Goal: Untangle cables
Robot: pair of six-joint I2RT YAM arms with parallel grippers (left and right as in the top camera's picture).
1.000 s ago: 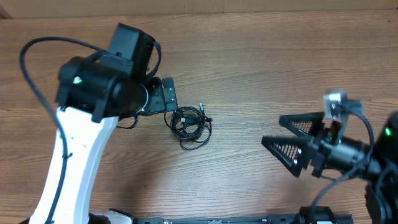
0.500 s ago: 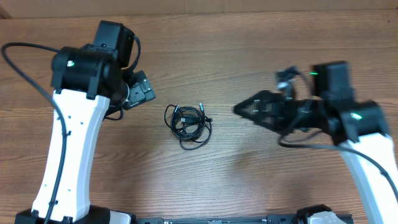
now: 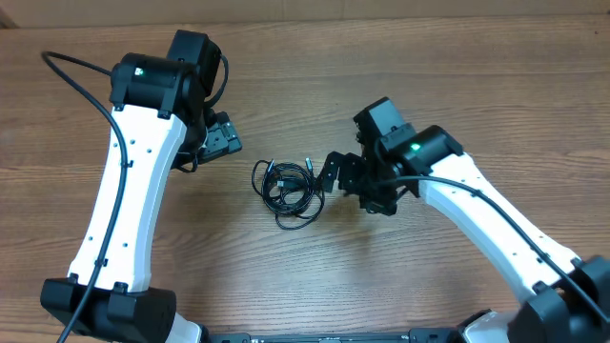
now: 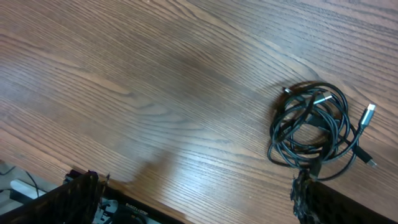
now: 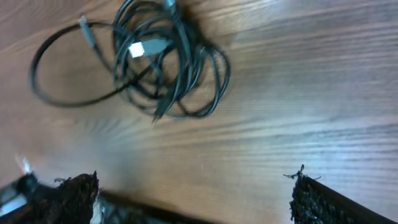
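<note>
The cables [image 3: 286, 188] lie in a small tangled black bundle on the wooden table, with loose loops and silver-tipped plugs sticking out. In the left wrist view the cables [image 4: 309, 118] sit at the right, just ahead of the right-hand finger. They fill the upper left of the right wrist view, where the cables [image 5: 163, 68] are slightly blurred. My left gripper [image 3: 217, 141] hovers up and to the left of the bundle, open and empty. Just right of the bundle, my right gripper [image 3: 335, 174] is open with nothing between its fingers. Both pairs of jaws stand wide apart in the wrist views.
The wooden table [image 3: 457, 86] stretches all round the bundle. A thick black arm cable [image 3: 71, 63] arcs off the left arm at the upper left. The table's near edge and dark hardware [image 4: 124, 208] show low in the left wrist view.
My right arm has swung in from the far right until its gripper is next to the bundle. My left gripper has pulled back leftward from the cables. The bundle has not moved.
</note>
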